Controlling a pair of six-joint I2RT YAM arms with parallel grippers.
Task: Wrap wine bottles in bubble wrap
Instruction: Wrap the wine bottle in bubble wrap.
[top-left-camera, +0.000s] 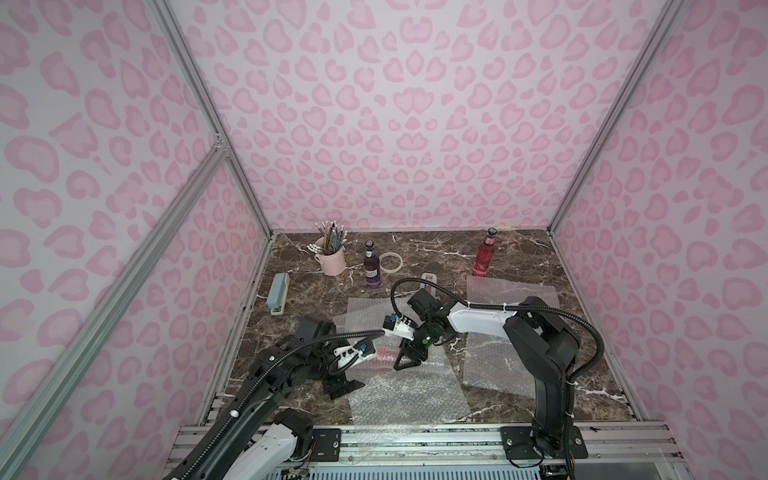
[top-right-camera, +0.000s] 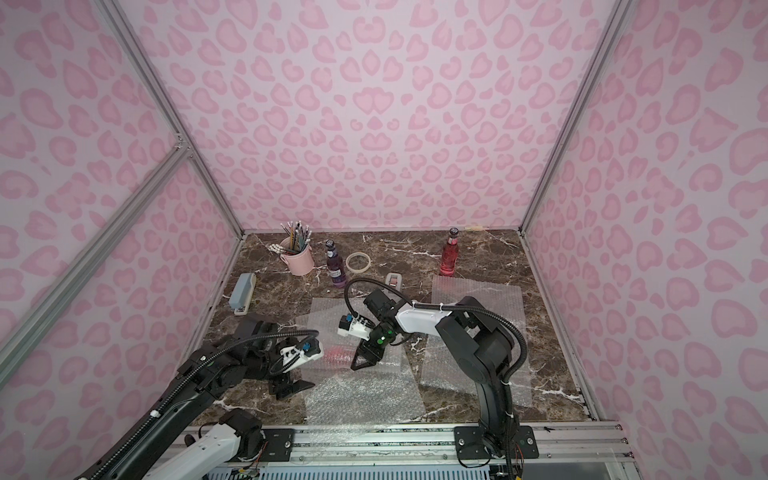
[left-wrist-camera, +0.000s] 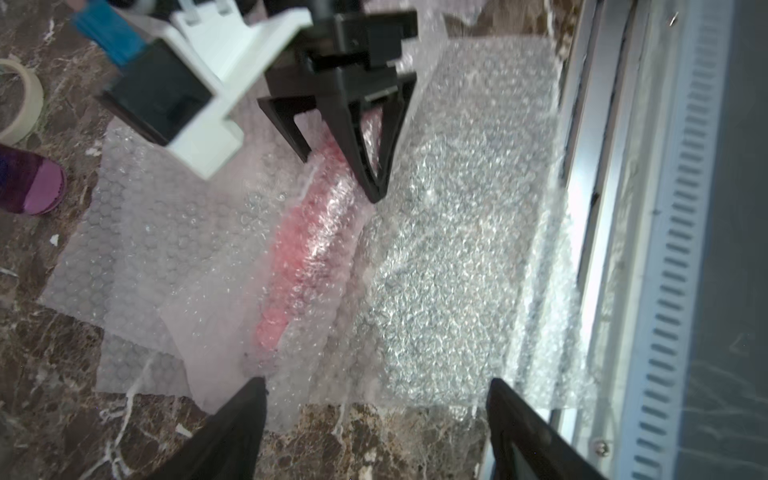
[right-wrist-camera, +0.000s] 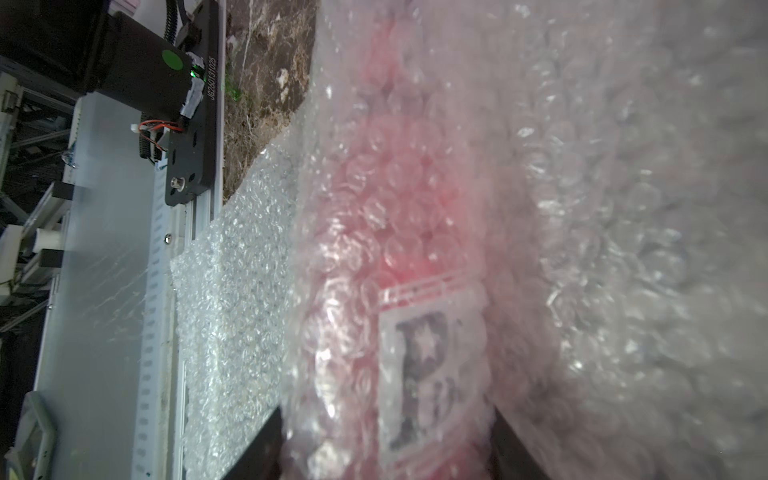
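One pink-red bottle on its side at the near middle of the marble table, rolled in bubble wrap. Pinched from both sides by right gripper, jaws part closed against the wrap. Left gripper just left of it, spread wide, empty. Purple bottle and second pink-red bottle upright at far side.

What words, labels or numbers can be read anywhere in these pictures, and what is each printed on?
"J6280131025": black mounting plate, right wrist view; last character unsure.
Label on the wrapped pink bottle: one big dark letter, perhaps "P" or "R", with a star; rest blurred.
White label on the purple bottle: too small to read.
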